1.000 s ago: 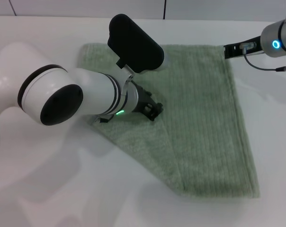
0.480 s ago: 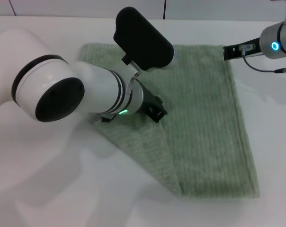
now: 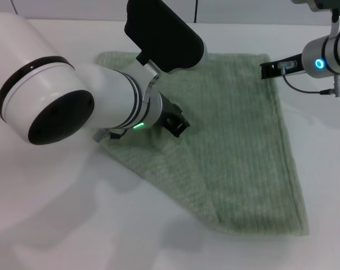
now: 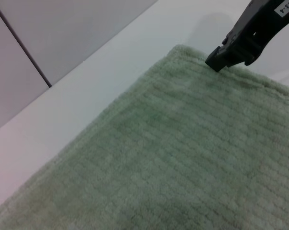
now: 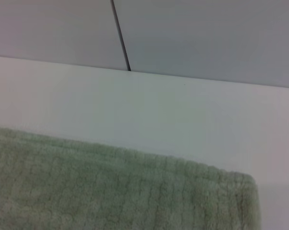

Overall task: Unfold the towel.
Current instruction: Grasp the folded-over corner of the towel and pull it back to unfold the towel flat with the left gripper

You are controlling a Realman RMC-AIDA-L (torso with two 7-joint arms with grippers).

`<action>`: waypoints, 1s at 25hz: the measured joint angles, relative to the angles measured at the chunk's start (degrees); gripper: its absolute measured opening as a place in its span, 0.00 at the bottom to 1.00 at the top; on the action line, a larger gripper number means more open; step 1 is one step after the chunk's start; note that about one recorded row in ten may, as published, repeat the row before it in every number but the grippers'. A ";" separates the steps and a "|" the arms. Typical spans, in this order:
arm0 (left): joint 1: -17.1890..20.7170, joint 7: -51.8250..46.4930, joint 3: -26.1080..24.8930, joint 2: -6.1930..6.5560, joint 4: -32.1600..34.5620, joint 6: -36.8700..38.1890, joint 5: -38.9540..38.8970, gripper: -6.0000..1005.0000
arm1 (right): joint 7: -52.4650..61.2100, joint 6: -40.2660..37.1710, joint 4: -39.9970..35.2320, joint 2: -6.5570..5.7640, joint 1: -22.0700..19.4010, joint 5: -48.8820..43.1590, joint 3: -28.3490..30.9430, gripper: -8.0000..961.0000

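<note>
White table (image 3: 57, 225) bears towel (image 3: 243, 163); left end effector (image 3: 178, 125) upon it.

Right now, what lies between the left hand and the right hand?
In the head view, only the towel lies between the left hand and the right hand.

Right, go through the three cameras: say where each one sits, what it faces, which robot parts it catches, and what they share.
Head view: from the robot's head, down on the towel on the white table; left gripper over the towel, right gripper at its far right corner.
Left wrist view: low over the towel, facing the wall; catches the right gripper.
Right wrist view: at the towel's far corner; no robot parts.
Shared: the towel.
</note>
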 joint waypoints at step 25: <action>2.44 -0.85 -1.61 0.06 -6.99 -7.85 0.22 0.02 | 0.00 -0.54 -2.04 0.03 0.40 0.11 -0.09 0.01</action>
